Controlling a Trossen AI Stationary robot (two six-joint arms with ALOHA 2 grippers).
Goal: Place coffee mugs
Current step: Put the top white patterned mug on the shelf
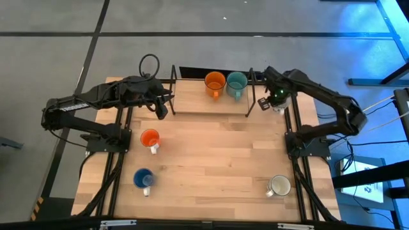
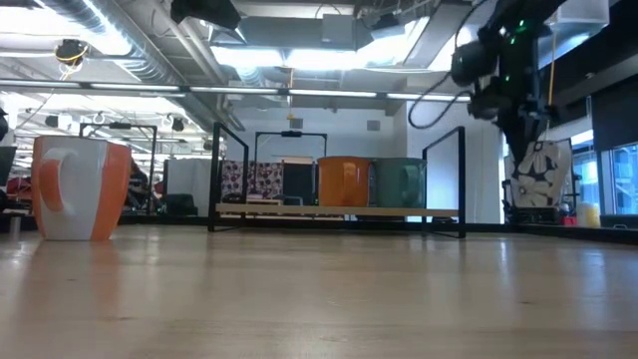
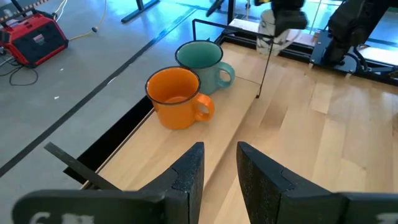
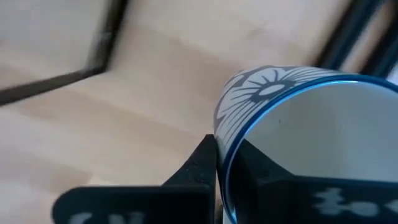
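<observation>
Right gripper [image 1: 273, 101], upper right of the high frame: fingers clamped on the rim of a white mug with a blue rim and grey flower print [image 4: 298, 124], one finger inside the wall, one outside. Mug held above the table, just beside the right end post of the black wire rack with wooden shelf [image 1: 192, 105]. In the low view the held mug [image 2: 541, 172] hangs at right, clear of the tabletop.

Left gripper [image 1: 162, 107], upper left of centre in the high frame: fingers [image 3: 189, 177] apart, nothing between them, hovering over the rack's left end.

On the rack shelf, upper centre: larger orange handled mug [image 1: 215, 84] and teal handled mug [image 1: 236, 83], side by side, upright, close together; whether touching, cannot tell.

On the pale wooden table [image 1: 217, 166]: smaller orange mug with white handle [image 1: 150, 139] at centre left; blue mug [image 1: 143, 179] at lower left; cream mug [image 1: 278, 186] at lower right. All three upright, well apart
</observation>
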